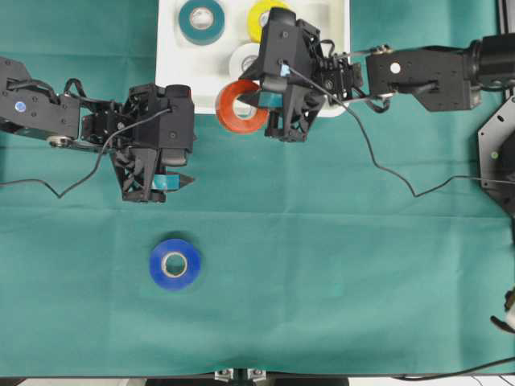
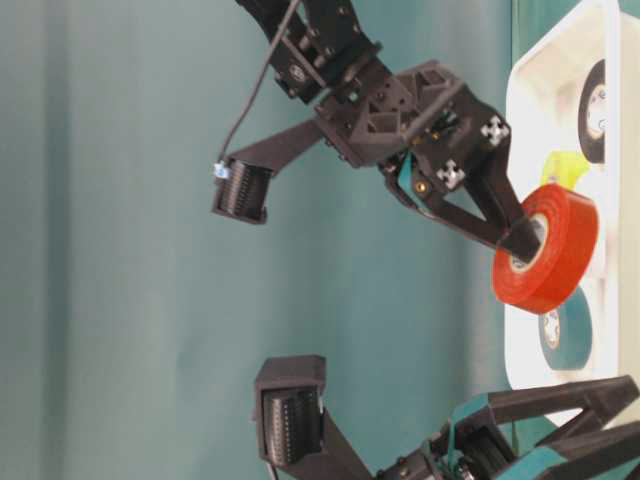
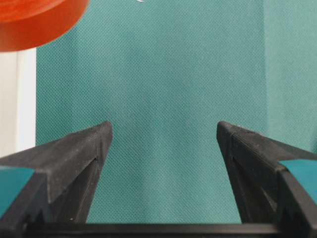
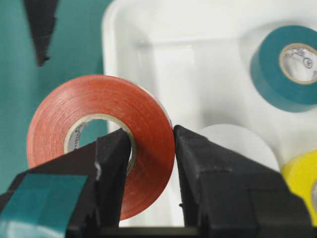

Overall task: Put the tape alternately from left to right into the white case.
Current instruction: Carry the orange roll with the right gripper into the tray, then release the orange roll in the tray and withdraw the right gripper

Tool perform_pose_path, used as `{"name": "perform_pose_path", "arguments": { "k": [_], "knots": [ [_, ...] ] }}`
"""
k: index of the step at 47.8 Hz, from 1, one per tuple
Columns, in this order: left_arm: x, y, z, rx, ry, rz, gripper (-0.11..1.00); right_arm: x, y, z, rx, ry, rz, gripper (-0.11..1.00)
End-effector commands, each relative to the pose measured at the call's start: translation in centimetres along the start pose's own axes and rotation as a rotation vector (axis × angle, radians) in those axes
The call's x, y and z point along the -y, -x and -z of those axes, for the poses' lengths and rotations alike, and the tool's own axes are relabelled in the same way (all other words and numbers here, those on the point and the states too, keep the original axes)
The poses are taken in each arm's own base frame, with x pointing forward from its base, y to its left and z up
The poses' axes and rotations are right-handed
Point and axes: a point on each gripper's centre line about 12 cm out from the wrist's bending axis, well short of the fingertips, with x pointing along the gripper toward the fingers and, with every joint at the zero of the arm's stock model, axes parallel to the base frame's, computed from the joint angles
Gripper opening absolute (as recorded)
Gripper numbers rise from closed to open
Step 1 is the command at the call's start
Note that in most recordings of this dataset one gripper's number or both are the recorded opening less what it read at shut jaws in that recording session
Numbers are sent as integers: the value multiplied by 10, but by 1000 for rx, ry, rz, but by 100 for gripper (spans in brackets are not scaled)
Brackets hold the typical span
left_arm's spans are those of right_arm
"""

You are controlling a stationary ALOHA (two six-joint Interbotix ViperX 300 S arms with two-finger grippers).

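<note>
White case [image 1: 169,48], far tabletop [image 1: 338,265]: four rolls, teal [image 1: 201,20], yellow [image 1: 259,16], white [image 1: 244,58], black. One orange-red roll [image 1: 240,106] pinched in right fingers [image 4: 124,148] at case's near edge. One blue roll [image 1: 175,264] near-left. Left fingers [image 3: 74,158] spread, empty.

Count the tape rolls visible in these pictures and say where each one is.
6. Teal roll, yellow roll, white roll and black roll lie in the white case; orange-red roll is held by the right gripper; blue roll is on the cloth. Others may be hidden.
</note>
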Motion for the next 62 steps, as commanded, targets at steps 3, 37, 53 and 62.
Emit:
{"name": "perform_pose_path", "arguments": {
  "k": [3,37,53,62],
  "knots": [
    [1,5,-2,25,-1,1,85,4,-1,-19,56,-3,-2,29],
    [1,6,-3,31,-1,1,85,18,-36,-41,84,21,19,29],
    [1,5,-3,31,-1,1,85,26,-50,-36,69,11,28,29],
    [1,6,-3,32,-1,1,85,27,-56,-32,66,6,22,29]
  ]
}}
